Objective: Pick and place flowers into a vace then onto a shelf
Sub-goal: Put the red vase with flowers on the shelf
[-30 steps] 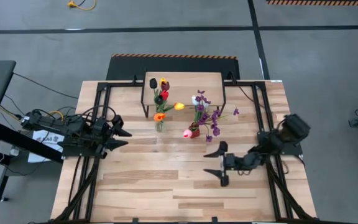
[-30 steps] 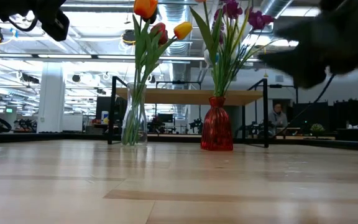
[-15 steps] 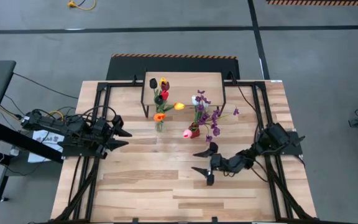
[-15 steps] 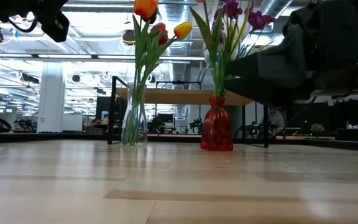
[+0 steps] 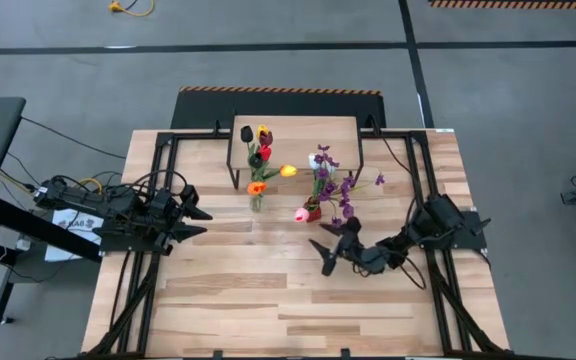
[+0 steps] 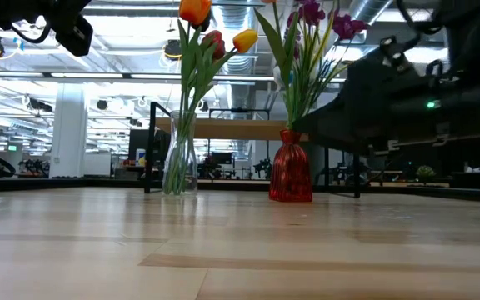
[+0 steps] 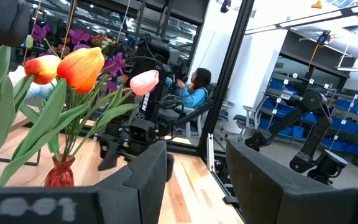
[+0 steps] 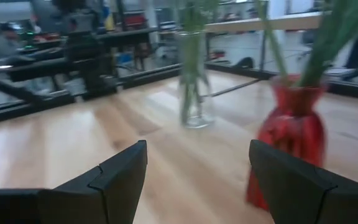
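Observation:
Orange, red, yellow and dark tulips [image 5: 260, 160] stand with their stems in a clear glass vase [image 6: 179, 167]. Purple sprigs and a pink tulip [image 5: 330, 185] stand in a red vase [image 8: 291, 143]. Both vases rest on the table just near of the shelf [image 5: 293, 130]. My right gripper [image 5: 322, 256] is open, low and level. It points at the red vase from the near right, a little short of it. My left gripper [image 5: 198, 220] hangs open, raised, at the table's left side.
The shelf [image 6: 257, 129] stands on thin black legs behind the vases. Black frame rails [image 5: 158, 200] run along both table sides. Bare wood [image 5: 238, 290] lies near of the vases. A seated person [image 7: 194, 90] shows in the room beyond the table.
My right gripper has sunk and swung from the near right part of the table toward the red vase. It has turned from pointing at the left edge to pointing at the vase, and has stayed open. The vases and flowers have not moved.

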{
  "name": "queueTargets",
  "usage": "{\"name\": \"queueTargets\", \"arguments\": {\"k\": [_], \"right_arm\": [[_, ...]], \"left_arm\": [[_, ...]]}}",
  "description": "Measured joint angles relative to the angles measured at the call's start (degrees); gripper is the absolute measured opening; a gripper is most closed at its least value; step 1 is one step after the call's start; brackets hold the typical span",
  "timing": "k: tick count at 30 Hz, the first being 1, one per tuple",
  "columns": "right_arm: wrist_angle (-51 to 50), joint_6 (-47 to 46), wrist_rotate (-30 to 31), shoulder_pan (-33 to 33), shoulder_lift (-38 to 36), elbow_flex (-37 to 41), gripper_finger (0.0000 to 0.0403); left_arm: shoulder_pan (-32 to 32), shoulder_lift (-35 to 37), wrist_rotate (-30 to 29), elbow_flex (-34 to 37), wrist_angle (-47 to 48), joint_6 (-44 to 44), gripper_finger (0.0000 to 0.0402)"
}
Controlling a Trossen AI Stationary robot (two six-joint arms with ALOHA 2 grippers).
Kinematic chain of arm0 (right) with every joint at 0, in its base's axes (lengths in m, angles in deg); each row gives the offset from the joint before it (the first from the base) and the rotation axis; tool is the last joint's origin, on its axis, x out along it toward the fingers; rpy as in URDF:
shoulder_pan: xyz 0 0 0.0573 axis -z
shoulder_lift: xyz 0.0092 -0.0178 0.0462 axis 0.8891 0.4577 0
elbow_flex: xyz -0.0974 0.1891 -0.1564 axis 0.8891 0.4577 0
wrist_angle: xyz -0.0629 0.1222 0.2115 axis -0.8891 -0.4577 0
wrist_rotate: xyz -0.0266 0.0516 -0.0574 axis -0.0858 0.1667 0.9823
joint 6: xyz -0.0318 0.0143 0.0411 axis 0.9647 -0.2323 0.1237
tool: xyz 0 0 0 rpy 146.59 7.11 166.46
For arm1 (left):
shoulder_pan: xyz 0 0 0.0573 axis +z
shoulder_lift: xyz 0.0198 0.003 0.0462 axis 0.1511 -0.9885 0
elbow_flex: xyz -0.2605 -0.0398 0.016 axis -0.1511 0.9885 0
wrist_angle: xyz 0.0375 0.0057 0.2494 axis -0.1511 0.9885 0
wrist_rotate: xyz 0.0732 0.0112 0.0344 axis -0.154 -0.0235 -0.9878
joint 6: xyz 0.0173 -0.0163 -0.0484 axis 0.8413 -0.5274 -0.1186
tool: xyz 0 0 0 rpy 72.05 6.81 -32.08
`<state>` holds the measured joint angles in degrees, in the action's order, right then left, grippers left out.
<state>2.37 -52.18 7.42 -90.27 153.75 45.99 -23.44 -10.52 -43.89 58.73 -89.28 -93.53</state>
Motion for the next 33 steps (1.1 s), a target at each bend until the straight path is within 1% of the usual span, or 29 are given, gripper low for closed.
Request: {"name": "queueTargets", "arguments": {"k": [3, 10, 17, 22, 29, 33], "right_arm": [[-1.01, 0.02, 1.01, 1.7, 0.0, 0.0, 0.0276], [-3.0, 0.07, 1.0, 4.67, 0.0, 0.0, 0.0276], [-6.14, 0.62, 0.99, 5.64, 0.0, 0.0, 0.0276], [-6.35, 0.68, 1.04, 5.95, 0.0, 0.0, 0.0276], [-5.81, 0.58, 5.78, 5.93, 0.0, 0.0, 0.0276], [-4.63, 0.59, 5.89, 6.36, 0.0, 0.0, 0.0276]], "left_arm": [[0.0, 0.0, 0.0, 0.0, 0.0, 0.0, 0.0155], [0.0, 0.0, 0.0, -0.02, 0.0, 0.0, 0.0155], [0.0, -0.02, 0.0, 0.0, 0.02, 0.0, 0.0155], [0.0, 0.0, 0.0, 0.0, 0.02, 0.0, 0.0155], [0.0, -0.01, 0.02, 0.0, 0.04, 0.0, 0.0155], [0.0, 0.0, 0.01, -0.01, 0.07, 0.2, 0.0155]]}}
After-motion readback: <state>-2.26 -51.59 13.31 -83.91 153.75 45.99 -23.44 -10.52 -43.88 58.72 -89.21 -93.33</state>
